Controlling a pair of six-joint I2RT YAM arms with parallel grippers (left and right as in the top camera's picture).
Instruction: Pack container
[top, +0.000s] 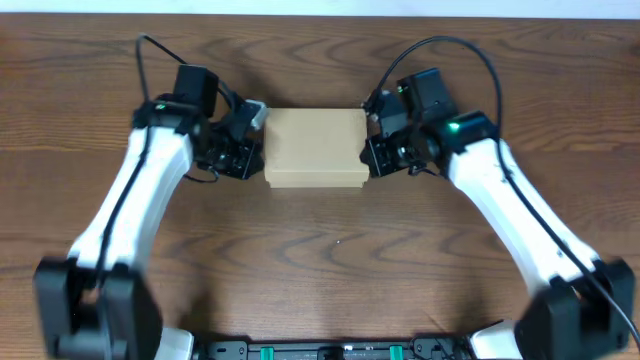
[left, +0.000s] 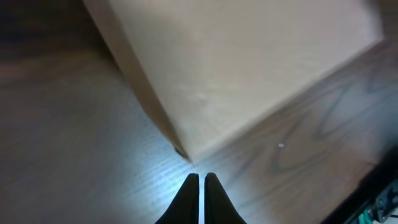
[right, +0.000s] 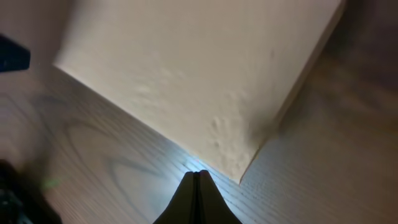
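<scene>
The container (top: 314, 147) is a tan cardboard box with its lid down, lying at the back middle of the wooden table. My left gripper (top: 250, 150) sits at its left side, shut and empty. In the left wrist view the fingertips (left: 200, 176) sit just short of the box's lower corner (left: 236, 68). My right gripper (top: 375, 150) sits at the box's right side, shut and empty. In the right wrist view its tips (right: 198, 174) are close to the box's side wall (right: 199, 74), near a corner.
The wooden table (top: 320, 270) stretches in front of the box. A dark rail with green connectors (top: 330, 350) runs along the near edge. Both white arms reach in from the front corners.
</scene>
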